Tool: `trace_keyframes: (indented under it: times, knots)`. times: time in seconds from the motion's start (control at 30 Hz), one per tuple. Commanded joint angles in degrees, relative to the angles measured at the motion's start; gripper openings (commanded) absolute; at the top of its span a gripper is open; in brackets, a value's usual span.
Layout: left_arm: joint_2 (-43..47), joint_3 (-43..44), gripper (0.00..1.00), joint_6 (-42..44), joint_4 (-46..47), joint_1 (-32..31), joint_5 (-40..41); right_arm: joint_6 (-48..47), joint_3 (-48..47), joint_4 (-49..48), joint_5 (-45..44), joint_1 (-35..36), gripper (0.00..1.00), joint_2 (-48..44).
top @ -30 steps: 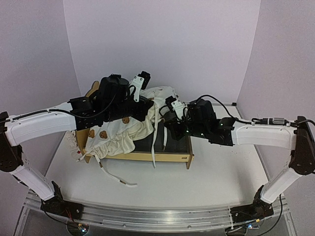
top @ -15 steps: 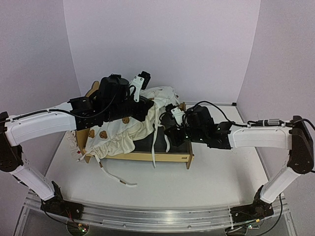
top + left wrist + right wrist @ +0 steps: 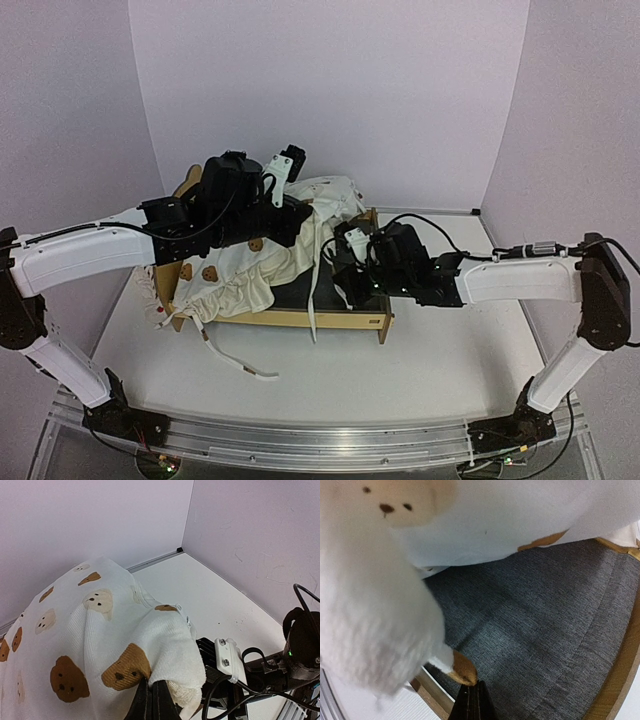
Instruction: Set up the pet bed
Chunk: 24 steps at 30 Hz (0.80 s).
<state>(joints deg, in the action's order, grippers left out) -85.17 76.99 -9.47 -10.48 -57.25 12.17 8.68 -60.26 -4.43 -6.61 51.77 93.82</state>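
Cushion cloth is what both pincers have hold of. We see the left pincer (image 3: 152, 690) clamped tight on a fold of the bear-print cushion (image 3: 100, 630), lifting it into a hump. The right pincer (image 3: 470, 692) is closed on a small brown-tipped corner of the same cushion, low over the grey felt base (image 3: 545, 630). The pet bed (image 3: 300, 319) sits in the middle of the table (image 3: 440, 370). Its long axis runs left to right in front of the arms, with the eared headboard (image 3: 188, 184) at the left end. The cushion lies bunched over the headboard half and spills over the near rail, while the felt toward the right end is bare.

That is the relation we think the next move turns on. The uncovered part lies beneath and around the right pincer, along the bed's length, and the right arm is the nearer one to it. We judge the corner it holds should be drawn rightward toward the foot, with the left pincer following low. That way the cloth should spread flat inside the rails rather than ride over them.
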Motion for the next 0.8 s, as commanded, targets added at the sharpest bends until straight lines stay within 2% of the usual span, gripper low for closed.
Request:
trace_keyframes:
  times: [0.0, 0.4, 0.77]
  knots:
    - [1.6, 2.0, 0.0, -0.6, 1.4, 0.3, 1.5, 1.9, -5.8, 0.7, 2.9, -0.2, 0.0, -0.4]
    - [0.9, 2.6, 0.0, -0.1, 1.0, 0.3, 0.8, 0.1, -8.4, 17.6, -4.0, -0.2, 0.0, -5.8]
    - [0.0, 3.2, 0.0, -0.2, 1.2, 0.3, -0.2, -3.0, -10.6, 21.6, -7.3, -0.2, 0.0, -6.2]
